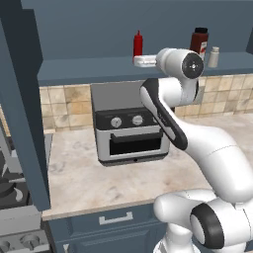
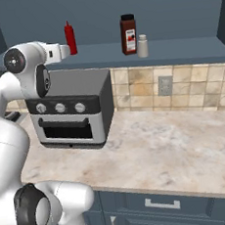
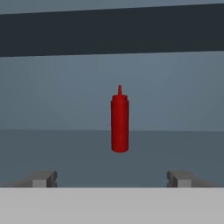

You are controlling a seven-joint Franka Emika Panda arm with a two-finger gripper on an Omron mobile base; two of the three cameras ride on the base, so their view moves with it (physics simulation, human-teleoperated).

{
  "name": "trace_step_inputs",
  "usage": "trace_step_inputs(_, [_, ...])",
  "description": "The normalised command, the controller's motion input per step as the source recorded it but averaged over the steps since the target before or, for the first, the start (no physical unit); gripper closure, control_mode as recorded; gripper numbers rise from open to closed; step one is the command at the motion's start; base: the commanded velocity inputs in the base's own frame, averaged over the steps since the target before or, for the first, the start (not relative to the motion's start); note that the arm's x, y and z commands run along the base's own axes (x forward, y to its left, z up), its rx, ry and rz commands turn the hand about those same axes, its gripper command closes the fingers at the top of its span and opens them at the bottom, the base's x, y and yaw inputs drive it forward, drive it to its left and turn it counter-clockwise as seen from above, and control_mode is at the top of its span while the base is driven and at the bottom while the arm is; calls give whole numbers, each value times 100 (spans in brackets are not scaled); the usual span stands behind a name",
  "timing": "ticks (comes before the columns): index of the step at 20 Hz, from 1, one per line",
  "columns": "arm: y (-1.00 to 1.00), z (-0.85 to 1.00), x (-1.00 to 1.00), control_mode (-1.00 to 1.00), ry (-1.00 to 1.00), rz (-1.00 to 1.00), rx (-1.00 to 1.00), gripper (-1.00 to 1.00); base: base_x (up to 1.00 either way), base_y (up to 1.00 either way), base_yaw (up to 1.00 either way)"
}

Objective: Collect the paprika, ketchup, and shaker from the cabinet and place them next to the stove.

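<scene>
The ketchup (image 3: 119, 122), a slim red bottle, stands upright on the shelf of the cabinet (image 1: 89, 69), straight ahead of my gripper (image 3: 113, 178). The gripper is open, with wide-set fingertips (image 3: 43, 178) short of the bottle and nothing between them. From the left base the gripper (image 1: 139, 61) sits at the shelf edge just below the ketchup (image 1: 138, 43). The paprika (image 1: 199, 42) and the small pale shaker (image 1: 213, 57) stand together further right. From the right base I see the gripper (image 2: 66, 50), ketchup (image 2: 70, 37), paprika (image 2: 129, 34) and shaker (image 2: 142, 46). The stove (image 1: 15, 197) lies low at the left.
A silver toaster oven (image 1: 128, 131) stands on the marble counter (image 1: 99, 183) under the shelf, below my arm. An open dark cabinet door (image 1: 20, 99) hangs between the counter and the stove. Blue drawers (image 2: 163, 202) run under the counter's front edge.
</scene>
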Motion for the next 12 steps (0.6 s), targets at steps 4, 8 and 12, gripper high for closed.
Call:
trace_step_inputs(4, [0, 0, 4, -100, 0, 0, 0, -100, 0, 0, 0])
trace_step_inputs(8, [0, 0, 12, -100, 0, 0, 0, -100, 0, 0, 0])
trace_step_inputs(12, [0, 0, 20, -100, 0, 0, 0, -100, 0, 0, 0])
